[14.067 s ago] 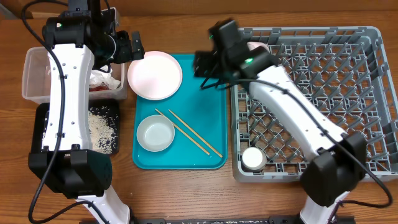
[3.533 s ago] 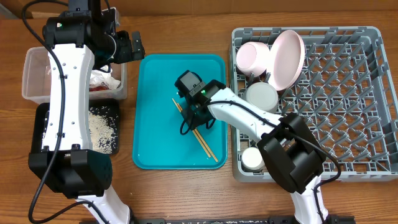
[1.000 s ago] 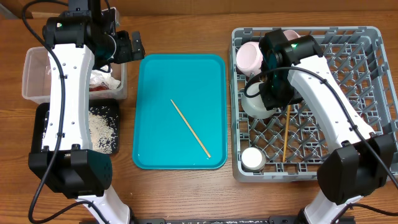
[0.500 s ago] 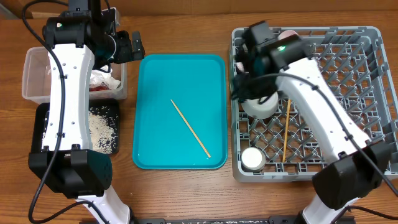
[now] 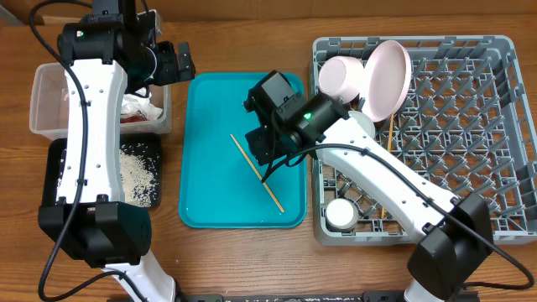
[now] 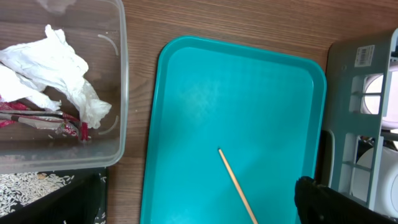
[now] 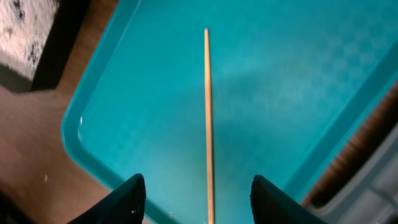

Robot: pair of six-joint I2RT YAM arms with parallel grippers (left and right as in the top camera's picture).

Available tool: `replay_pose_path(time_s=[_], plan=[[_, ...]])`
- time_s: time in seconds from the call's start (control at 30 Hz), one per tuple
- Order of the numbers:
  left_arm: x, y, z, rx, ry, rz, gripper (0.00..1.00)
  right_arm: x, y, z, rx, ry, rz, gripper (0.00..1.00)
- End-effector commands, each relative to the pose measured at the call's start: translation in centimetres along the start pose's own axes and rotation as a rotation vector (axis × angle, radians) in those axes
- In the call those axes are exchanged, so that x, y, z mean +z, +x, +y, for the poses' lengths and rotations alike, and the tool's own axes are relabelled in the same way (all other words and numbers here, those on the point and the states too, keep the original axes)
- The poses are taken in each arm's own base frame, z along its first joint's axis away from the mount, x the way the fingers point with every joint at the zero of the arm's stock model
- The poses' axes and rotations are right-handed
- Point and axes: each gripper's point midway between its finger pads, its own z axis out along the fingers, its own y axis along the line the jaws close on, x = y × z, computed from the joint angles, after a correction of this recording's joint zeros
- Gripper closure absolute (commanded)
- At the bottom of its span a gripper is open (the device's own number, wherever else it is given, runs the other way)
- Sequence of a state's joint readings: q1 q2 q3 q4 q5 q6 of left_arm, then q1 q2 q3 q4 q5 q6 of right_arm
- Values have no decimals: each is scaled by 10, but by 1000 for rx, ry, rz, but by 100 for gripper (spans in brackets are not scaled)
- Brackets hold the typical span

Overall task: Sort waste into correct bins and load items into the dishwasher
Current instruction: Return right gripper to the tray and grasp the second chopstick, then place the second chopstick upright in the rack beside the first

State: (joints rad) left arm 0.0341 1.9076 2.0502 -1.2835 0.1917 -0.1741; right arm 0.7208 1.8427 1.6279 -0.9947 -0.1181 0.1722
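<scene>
You are losing part of the chopstick (image 5: 276,201) on the teal tray (image 5: 214,109) under the right arm (image 5: 369,168), and both wrist views are cutting its lower end off. The left gripper (image 5: 179,63) is showing open.

Overhead looks straight down; both wrist cameras face down, closer. All share the flat teal plastic tray (image 5: 214,109), with thin wooden chopstick (image 5: 242,150) toward its 5 o'clock.

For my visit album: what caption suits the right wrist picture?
The right gripper, open, hovers over a single wooden chopstick on the teal tray.
</scene>
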Motion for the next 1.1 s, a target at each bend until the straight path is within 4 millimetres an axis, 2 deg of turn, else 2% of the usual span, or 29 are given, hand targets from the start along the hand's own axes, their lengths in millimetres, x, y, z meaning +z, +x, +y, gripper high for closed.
replay_pose_path(time_s=[0.0, 0.3, 0.4, 0.6, 0.7, 0.87, 1.07], plan=[[-8, -4, -8, 15, 16, -25, 0, 15, 7, -3, 32, 13, 0, 44], [-8, -4, -8, 15, 16, -25, 0, 92, 32, -10, 13, 73, 133, 51], [-8, -4, -7, 15, 16, -25, 0, 113, 39, -20, 3, 133, 158, 54], [-8, -4, -8, 15, 16, -24, 0, 124, 39, -19, -22, 123, 160, 59], [-8, -4, -8, 15, 16, -24, 0, 138, 48, -17, -52, 116, 191, 59], [-8, -4, -8, 15, 16, -24, 0, 140, 50, -4, -126, 114, 185, 59], [-8, -4, -8, 15, 16, -24, 0, 147, 47, -7, -133, 140, 171, 72]])
